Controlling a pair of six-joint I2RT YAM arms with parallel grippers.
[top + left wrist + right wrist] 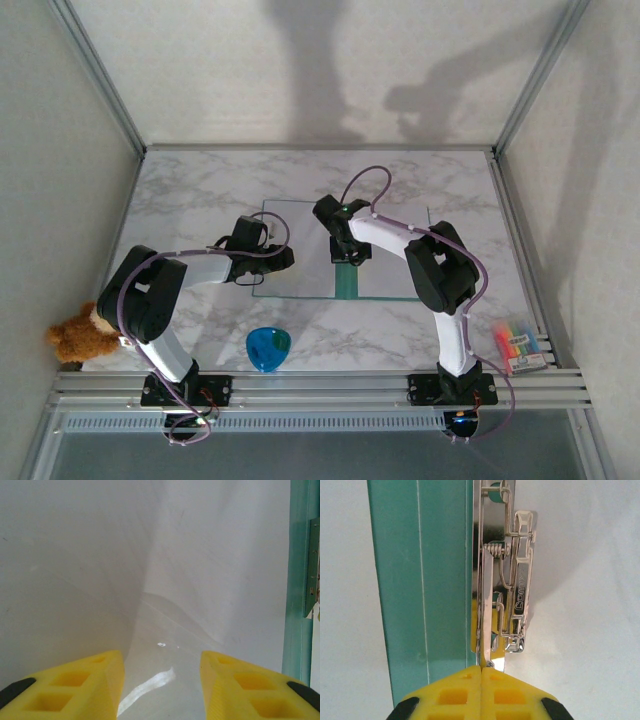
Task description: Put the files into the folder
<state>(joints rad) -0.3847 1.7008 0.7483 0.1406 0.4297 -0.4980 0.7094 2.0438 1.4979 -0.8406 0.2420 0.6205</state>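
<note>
Right tool (481, 666) pinching folder (420, 580) clip (517, 580); left tool (161, 656) half-open, empty, over files (75, 555).

A marble table (200, 190), white with grey veins, sits inside a booth. Plain pale walls close it on the left (50, 200), right (600, 200) and far (200, 60) sides, joined by aluminium posts (100, 75). Two soft shadows (310, 70) fall on the far wall (both blurred at the edges). A metal rail (320, 385) runs along the table's near edge.
</note>
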